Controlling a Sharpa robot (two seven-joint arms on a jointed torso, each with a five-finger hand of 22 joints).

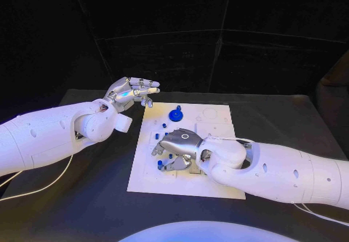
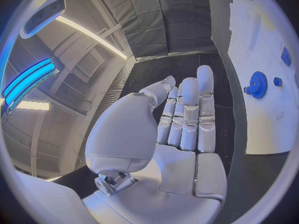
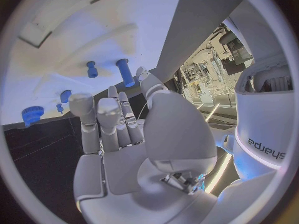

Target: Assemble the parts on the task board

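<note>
The white task board (image 1: 218, 166) lies in the middle of the table. A blue gear (image 1: 177, 116) with an upright peg stands on its far part, with small blue parts (image 1: 156, 135) near it. My right hand (image 1: 179, 148) hovers low over the board's left middle, palm down and fingers apart, holding nothing. Blue pegs (image 3: 126, 72) stand just beyond its fingertips (image 3: 81, 104). My left hand (image 1: 133, 92) is raised beside the board's far left corner, its fingers (image 2: 189, 115) stretched out straight and empty. The gear (image 2: 257, 84) and the board (image 2: 261, 30) lie off to that hand's side.
The black table (image 1: 87, 201) surrounds the board, with bare room at the front and on both sides. A thin white cable (image 1: 44, 186) trails under my left arm. Empty recesses (image 1: 211, 114) show on the board's far right part.
</note>
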